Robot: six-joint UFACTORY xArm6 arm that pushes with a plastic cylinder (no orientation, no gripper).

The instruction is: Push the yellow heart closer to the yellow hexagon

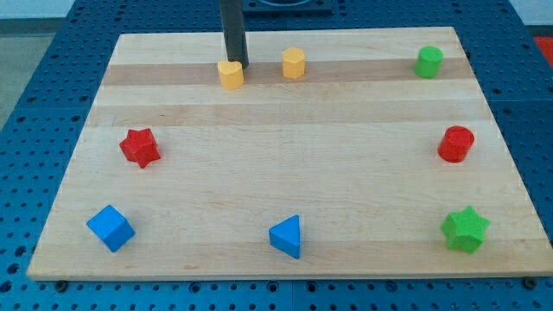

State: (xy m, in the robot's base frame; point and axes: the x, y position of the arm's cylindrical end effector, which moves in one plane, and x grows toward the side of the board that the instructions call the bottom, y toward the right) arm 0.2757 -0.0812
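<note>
The yellow heart (231, 75) lies near the board's top edge, left of centre. The yellow hexagon (294, 63) stands to its right, a short gap apart. My dark rod comes down from the view's top, and my tip (238, 66) sits just behind the heart's upper right side, touching or nearly touching it, between the heart and the hexagon but closer to the heart.
A green cylinder is at top right. A red cylinder (455, 143) is at the right, a green star (466, 229) at bottom right, a blue triangle (287, 237) at bottom centre, a blue cube (111, 228) at bottom left, a red star (140, 147) at the left. The wooden board (276, 173) ends in blue table.
</note>
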